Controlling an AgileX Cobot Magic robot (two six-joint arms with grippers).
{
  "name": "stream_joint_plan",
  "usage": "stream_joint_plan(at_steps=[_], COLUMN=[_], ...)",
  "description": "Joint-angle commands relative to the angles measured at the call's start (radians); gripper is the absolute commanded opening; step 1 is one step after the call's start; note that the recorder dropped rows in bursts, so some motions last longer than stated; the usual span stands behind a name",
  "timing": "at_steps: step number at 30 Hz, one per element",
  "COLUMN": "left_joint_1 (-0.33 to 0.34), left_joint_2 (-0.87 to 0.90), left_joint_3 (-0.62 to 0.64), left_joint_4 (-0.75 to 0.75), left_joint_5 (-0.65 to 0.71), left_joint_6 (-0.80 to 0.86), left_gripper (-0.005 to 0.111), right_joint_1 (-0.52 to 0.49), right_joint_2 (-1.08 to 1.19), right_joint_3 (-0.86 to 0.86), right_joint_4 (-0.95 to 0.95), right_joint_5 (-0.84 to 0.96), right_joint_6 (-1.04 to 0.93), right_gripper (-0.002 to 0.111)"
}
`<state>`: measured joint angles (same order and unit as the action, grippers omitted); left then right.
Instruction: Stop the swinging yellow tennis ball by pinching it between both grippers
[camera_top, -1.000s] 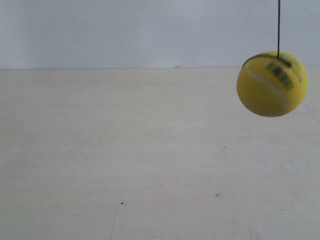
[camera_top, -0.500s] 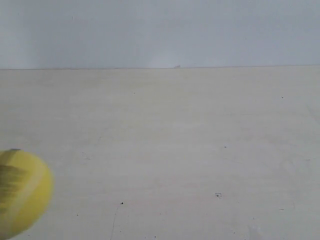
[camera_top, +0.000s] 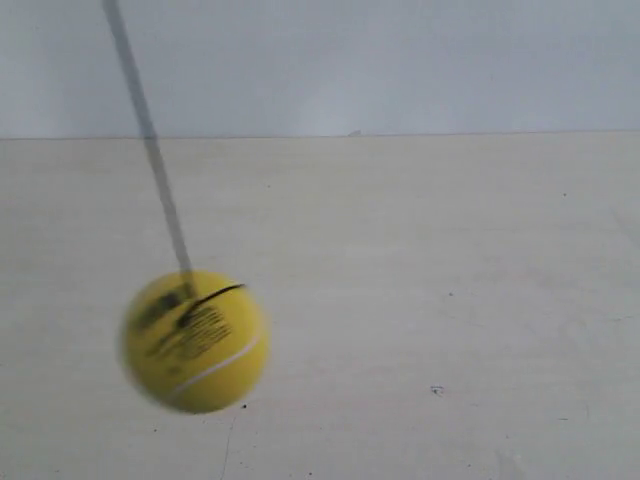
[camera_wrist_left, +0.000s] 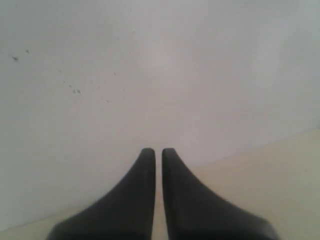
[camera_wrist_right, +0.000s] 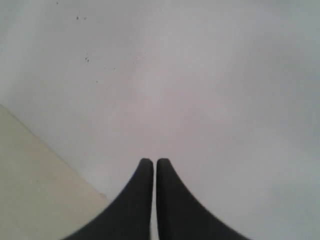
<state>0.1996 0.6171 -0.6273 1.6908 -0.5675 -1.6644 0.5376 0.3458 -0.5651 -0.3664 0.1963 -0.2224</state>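
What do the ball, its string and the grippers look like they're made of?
Ball: matte yellow, probably felt; blur hides any nap. String: thin dark cord, fibre unclear. Left gripper and right gripper: matte black, no glints, likely plastic or rubber.

Free room beside yellow tennis ball (camera_top: 195, 342)

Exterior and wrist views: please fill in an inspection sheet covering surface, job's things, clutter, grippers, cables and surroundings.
Surface: pale tabletop, with a few small dark specks.
Job's things: yellow tennis ball hangs on a slanted string. It is motion-blurred and low at the exterior view's left, with no gripper near it.
Clutter: nothing seen.
Grippers: left gripper and right gripper are both shut on nothing and face the wall. Neither wrist view shows the ball.
Cables: nothing seen.
Surroundings: plain white wall.
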Motion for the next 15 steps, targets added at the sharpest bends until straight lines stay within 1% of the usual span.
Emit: stream_joint_plan(at_steps=[1,6,10,15], left_joint_1=[-0.004,-0.004,-0.004,-0.004], left_joint_2=[0.095,0.129,0.131,0.160], left_joint_3=[-0.008,-0.008,-0.008,-0.008], left_joint_4=[0.000,-0.010,-0.010,-0.010], left_joint_5=[-0.082,-0.119,-0.124,-0.177], left_joint_6=[0.007,0.054,0.068,0.096], left_gripper=[0.005,0.005,0.005,0.005], right_joint_1=[0.003,0.001,0.001,0.001], right_joint_2=[0.121,0.260,0.345,0.400], right_joint_3=[-0.011,-0.074,-0.085,-0.085], right_joint_4=[-0.029,-0.029,-0.029,-0.029], right_joint_5=[-0.017,0.014,0.006,-0.014], right_joint_6=[0.063,0.117,0.117,0.117], right_gripper=[0.000,0.000,0.000,0.000])
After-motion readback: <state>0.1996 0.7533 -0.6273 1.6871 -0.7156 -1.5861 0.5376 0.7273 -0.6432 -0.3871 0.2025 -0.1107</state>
